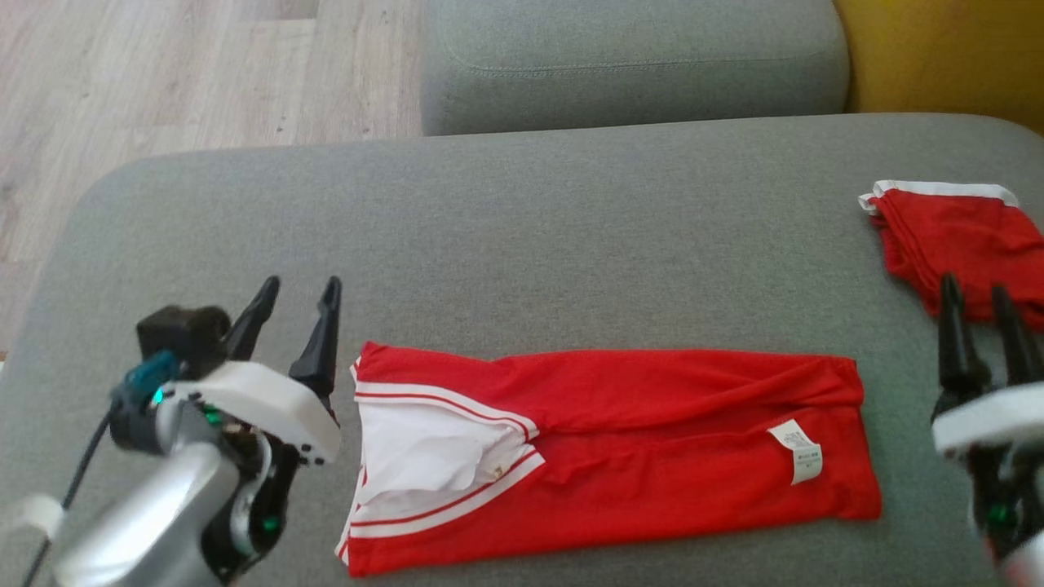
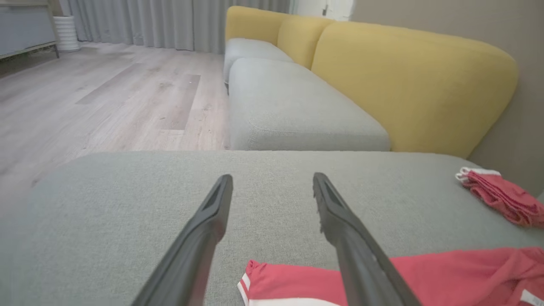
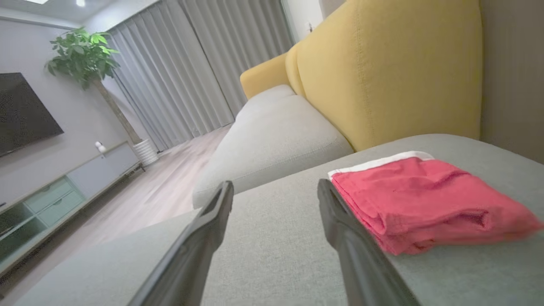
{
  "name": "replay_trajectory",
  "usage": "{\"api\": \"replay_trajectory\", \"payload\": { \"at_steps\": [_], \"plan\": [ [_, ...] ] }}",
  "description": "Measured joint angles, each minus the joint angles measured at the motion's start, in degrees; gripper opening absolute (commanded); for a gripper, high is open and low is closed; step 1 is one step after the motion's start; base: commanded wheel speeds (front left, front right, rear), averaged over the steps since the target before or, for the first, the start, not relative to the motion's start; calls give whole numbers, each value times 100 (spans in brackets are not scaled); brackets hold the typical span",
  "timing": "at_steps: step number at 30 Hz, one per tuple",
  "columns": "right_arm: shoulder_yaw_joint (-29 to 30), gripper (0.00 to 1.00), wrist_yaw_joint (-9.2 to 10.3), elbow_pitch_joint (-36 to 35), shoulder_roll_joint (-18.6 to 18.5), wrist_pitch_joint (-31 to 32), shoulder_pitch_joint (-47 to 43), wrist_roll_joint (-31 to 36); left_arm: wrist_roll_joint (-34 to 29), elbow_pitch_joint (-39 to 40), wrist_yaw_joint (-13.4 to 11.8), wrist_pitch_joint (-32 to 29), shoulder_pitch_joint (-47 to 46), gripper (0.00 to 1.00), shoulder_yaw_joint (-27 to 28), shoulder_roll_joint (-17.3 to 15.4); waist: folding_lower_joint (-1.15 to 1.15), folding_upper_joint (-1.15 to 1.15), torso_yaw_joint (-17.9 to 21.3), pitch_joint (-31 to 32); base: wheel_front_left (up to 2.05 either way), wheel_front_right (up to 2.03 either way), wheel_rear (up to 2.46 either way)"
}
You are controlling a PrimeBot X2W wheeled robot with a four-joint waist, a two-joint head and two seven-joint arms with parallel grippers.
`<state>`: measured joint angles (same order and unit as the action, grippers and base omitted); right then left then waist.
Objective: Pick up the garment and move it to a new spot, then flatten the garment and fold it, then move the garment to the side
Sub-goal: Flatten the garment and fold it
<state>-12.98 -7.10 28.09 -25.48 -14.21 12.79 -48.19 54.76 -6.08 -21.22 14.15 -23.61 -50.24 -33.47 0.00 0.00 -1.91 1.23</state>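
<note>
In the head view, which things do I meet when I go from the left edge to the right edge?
Left gripper → long red garment with white trim → right gripper. The small folded red garment overlaps the right gripper, so I leave it out.

a broad grey woven-fabric sofa cushion with rounded corners spans the head view from left edge to right. on it, in the lower middle of the frame, lies a long red jersey garment with white stripes, folded into a flat band, with a small white label near its right end. at the right edge sits a smaller folded red cloth with a white hem, well apart from the band.
</note>
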Motion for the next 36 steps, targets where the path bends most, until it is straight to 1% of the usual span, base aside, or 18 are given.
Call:
{"api": "replay_trajectory", "payload": {
  "at_steps": [2,3,4,7,11,14,16,22,27,31,34,35,36],
  "plan": [
    [397,100,0,-178,314,-2,-366,375,-243,102,-189,14,333,100,527,266,0,0,-23,-4,0,0,0],
    [595,100,0,-242,588,-9,-726,624,-732,309,-268,15,689,100,1059,565,0,0,-45,-14,0,0,0],
    [676,100,0,-240,709,-9,-890,793,-951,401,-271,16,898,100,1301,727,0,0,-52,-23,0,0,0],
    [836,100,0,-234,925,136,-1142,1084,-1424,403,-123,32,1457,100,1658,1081,0,0,-61,-38,0,0,0],
    [1025,100,0,-220,1081,515,-1072,1321,-1749,241,240,32,1814,100,2029,1404,0,0,-77,-49,0,0,0],
    [1152,100,0,47,1166,985,-868,1410,-1928,120,501,32,1819,100,2290,1558,0,0,-82,-60,0,0,0],
    [1184,100,0,282,1206,1291,-658,1447,-2028,20,653,32,1817,100,2370,1655,0,0,-94,-70,0,0,0],
    [1384,100,0,1192,1237,2178,6,1579,-2251,-255,962,32,1817,100,2537,1909,0,0,-191,-85,0,0,0],
    [1513,100,0,1824,1325,2967,94,1642,-2345,-408,1074,32,1823,100,2724,2011,0,0,-290,-98,0,0,0],
    [1562,100,0,1976,1352,3455,261,1640,-2448,-517,1201,32,1844,100,2827,2131,0,0,-337,-106,0,0,0],
    [1563,100,0,1996,1358,3590,309,1572,-2466,-550,1237,32,1856,100,2897,2160,0,0,-339,-117,0,0,0],
    [1564,84,0,1995,1370,3630,313,1524,-2508,-567,1274,32,1856,100,2911,2165,0,0,-333,-118,0,0,0],
    [1564,52,0,1996,1384,3685,321,1455,-2540,-581,1290,32,1856,100,2926,2178,0,0,-326,-117,0,0,0]
  ]
}}
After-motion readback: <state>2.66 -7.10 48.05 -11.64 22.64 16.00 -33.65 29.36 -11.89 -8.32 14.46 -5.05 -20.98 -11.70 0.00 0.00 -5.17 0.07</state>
